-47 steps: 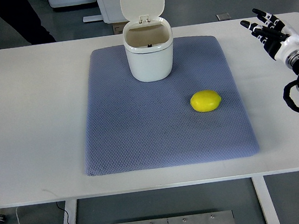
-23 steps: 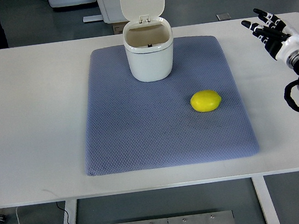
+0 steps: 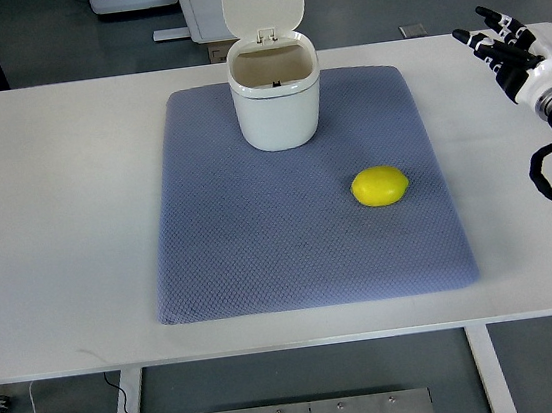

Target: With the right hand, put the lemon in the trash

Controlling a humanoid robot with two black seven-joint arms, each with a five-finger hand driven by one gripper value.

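**Lemon untouched, bin open, whole task ahead**

At the far right edge of the white table [image 3: 65,212], the robot's right hand [image 3: 511,49] hovers with its black-and-white fingers [image 3: 482,40] spread and straight, holding nothing. Only this hand and its wrist show, with a loop of black cable just behind the wrist; no left arm is in view.

Well apart from that hand, toward the table's middle and nearer the robot, the oval yellow lemon [image 3: 380,186] lies on its side on the quilted blue-grey fabric mat [image 3: 262,259], touching nothing else. Farther across from the hand, beyond the lemon and on the mat's far edge, stands the small white plastic trash bin [image 3: 277,101]. Its hinged lid [image 3: 263,2] is tipped up and back, so the mouth is open and the inside looks empty as far as can be seen.

By my reading, nothing of the task is done yet. The fruit is not grasped, not lifted, not near the bin. What is left is everything: bring the hand over and down to the lemon, close the fingers around it, carry it above the open mouth, and let it drop. The raised lid at least means no opening step should be needed.
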